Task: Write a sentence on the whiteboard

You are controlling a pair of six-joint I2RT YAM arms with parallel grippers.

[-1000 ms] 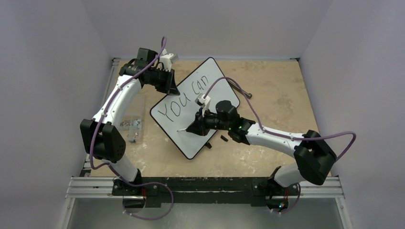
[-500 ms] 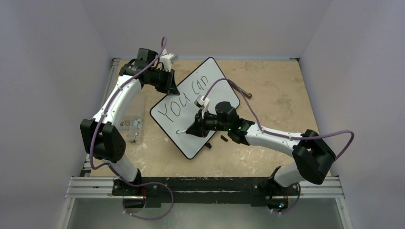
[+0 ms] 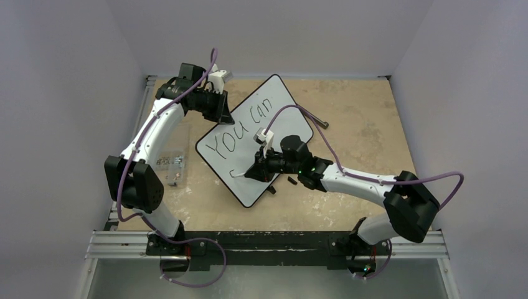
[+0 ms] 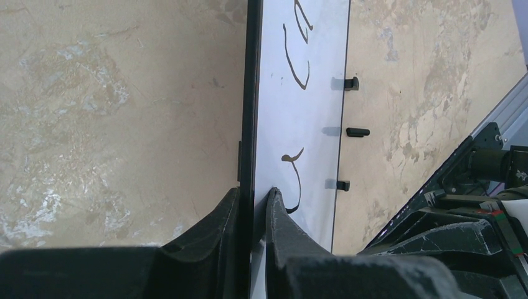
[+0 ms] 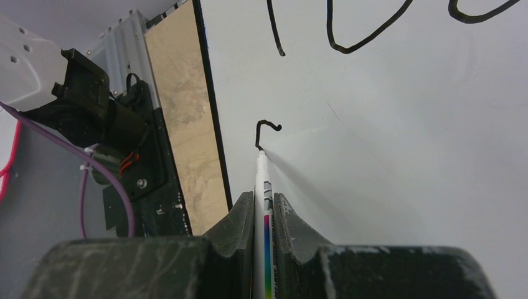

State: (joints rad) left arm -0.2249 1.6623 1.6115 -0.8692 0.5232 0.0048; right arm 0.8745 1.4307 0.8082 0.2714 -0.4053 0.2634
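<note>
Whiteboard entry, second line of writing just begun.

The right tool was found clamped narrowly on the marker. The marker's tip was touching the white surface at the foot of a small hooked stroke. The left tool was found closed on the whiteboard's black frame, one finger to either side of the edge. The whiteboard was held up at a tilt and skewed near the middle of the table, between the two arms. The sentence was read as "You can" on its upper line.

Risks, as judged:
- The board could be rotated or pushed under pen pressure if the left tool's pinch on the thin frame gave way, and the letters would then be distorted.
- The marker could be slid back between the fingers, so that the tip lifted and the stroke broke.
- The new line was started close to the board's edge and about midway between two corners, so room for the remaining words might run short.

Counts noted: two arms, two tools, one whiteboard, one marker, two finished words and one fresh stroke. Three small black pieces were seen along the board's far edge in the left wrist view. Whether all three were feet could not be told.
</note>
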